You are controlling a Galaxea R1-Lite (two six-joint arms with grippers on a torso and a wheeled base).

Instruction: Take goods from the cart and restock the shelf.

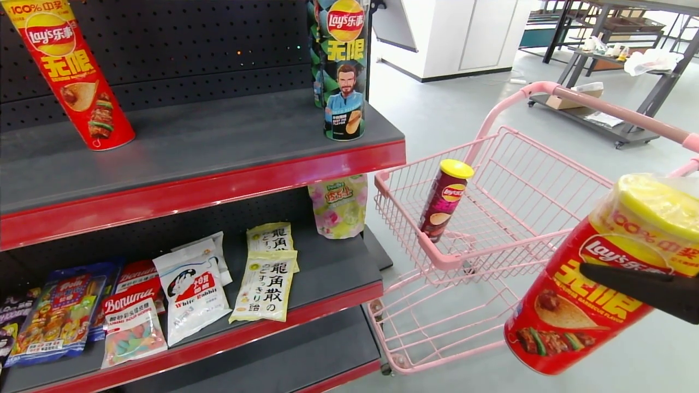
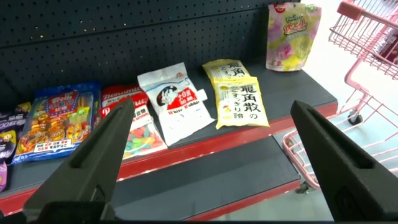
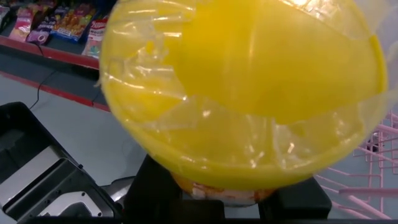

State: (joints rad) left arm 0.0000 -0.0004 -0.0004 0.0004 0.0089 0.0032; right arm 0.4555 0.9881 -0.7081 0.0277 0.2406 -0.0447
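My right gripper (image 1: 611, 273) is shut on a red chips can (image 1: 579, 295) with a yellow lid, held tilted in the air to the right of the pink cart (image 1: 491, 218). That lid (image 3: 242, 87) faces the right wrist camera, with dark fingers (image 3: 161, 193) below it. A purple chips can (image 1: 443, 199) leans in the cart's upper basket. On the top shelf board (image 1: 207, 142) stand another red can (image 1: 76, 71) at the left and two dark green cans (image 1: 344, 71) at the right end. My left gripper (image 2: 211, 168) is open and holds nothing, in front of the lower shelf (image 2: 186, 168).
The lower shelf holds several snack bags: white candy (image 1: 191, 292), yellow lozenge packs (image 1: 267, 278) and a green-pink bag (image 1: 339, 204) against the back. The top shelf has free room between its red and green cans. Grey floor and metal racks (image 1: 617, 71) lie beyond the cart.
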